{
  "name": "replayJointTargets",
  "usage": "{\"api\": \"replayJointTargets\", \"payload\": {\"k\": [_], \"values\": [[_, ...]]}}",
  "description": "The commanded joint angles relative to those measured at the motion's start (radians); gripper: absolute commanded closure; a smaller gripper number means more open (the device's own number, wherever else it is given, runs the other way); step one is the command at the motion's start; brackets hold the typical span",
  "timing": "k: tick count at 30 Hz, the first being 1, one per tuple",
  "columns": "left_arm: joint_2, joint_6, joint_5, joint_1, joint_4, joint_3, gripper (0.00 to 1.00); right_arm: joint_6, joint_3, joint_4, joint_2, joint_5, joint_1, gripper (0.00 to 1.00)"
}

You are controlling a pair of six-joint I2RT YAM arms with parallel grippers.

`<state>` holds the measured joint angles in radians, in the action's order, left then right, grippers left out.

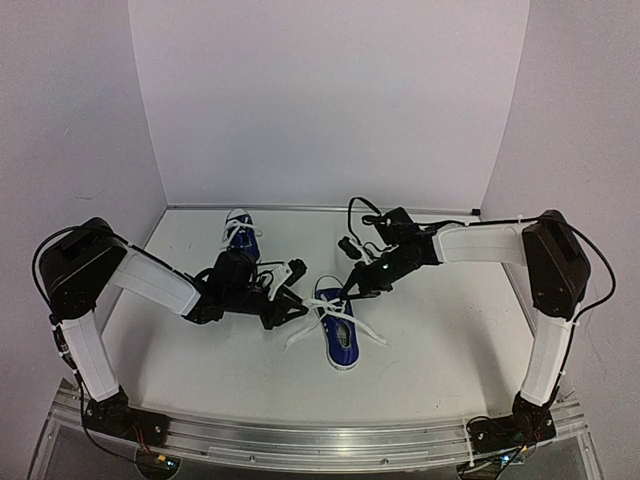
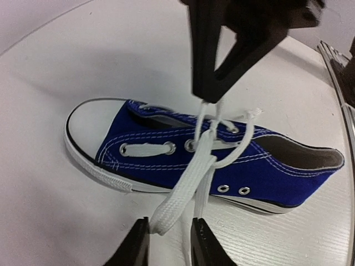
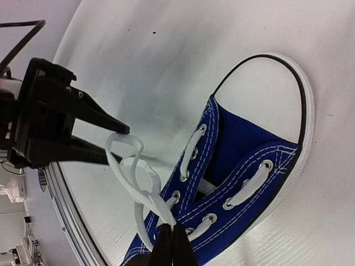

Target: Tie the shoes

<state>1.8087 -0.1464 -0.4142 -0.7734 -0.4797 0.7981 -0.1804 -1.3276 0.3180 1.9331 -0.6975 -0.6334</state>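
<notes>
Left wrist, blue shoe [image 2: 280, 166], wht laces [image 2: 187, 180]

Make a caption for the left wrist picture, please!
The right gripper pinches the blue shoe's white laces from above; one lace loop sits between the open left gripper's fingers.

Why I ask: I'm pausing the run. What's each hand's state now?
Left hand: open, a lace loop loose inside it.
Right hand: closed on a lace of the shoe.
</notes>
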Motion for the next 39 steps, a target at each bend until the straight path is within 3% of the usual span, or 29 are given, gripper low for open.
{"api": "replayJointTargets", "payload": {"k": [1,9,18,31,39], "values": [[-0.119,-0.113,0.056,-0.023,-0.036,-0.017,0.61,-0.02,0.011,-0.052,-0.022,-0.039,0.001,1.0],[-0.182,-0.415,0.233,-0.125,0.034,0.001,0.55,-0.03,0.013,-0.061,-0.019,-0.051,0.001,1.0],[-0.078,-0.625,0.216,-0.177,0.189,0.132,0.74,-0.036,0.015,-0.068,-0.016,-0.059,0.001,1.0],[0.032,-0.711,0.231,-0.183,0.266,0.233,0.81,-0.042,0.012,-0.072,-0.008,-0.068,0.001,1.0],[0.073,-0.719,0.251,-0.184,0.279,0.268,0.8,-0.042,0.01,-0.074,-0.007,-0.072,0.001,1.0]]}}
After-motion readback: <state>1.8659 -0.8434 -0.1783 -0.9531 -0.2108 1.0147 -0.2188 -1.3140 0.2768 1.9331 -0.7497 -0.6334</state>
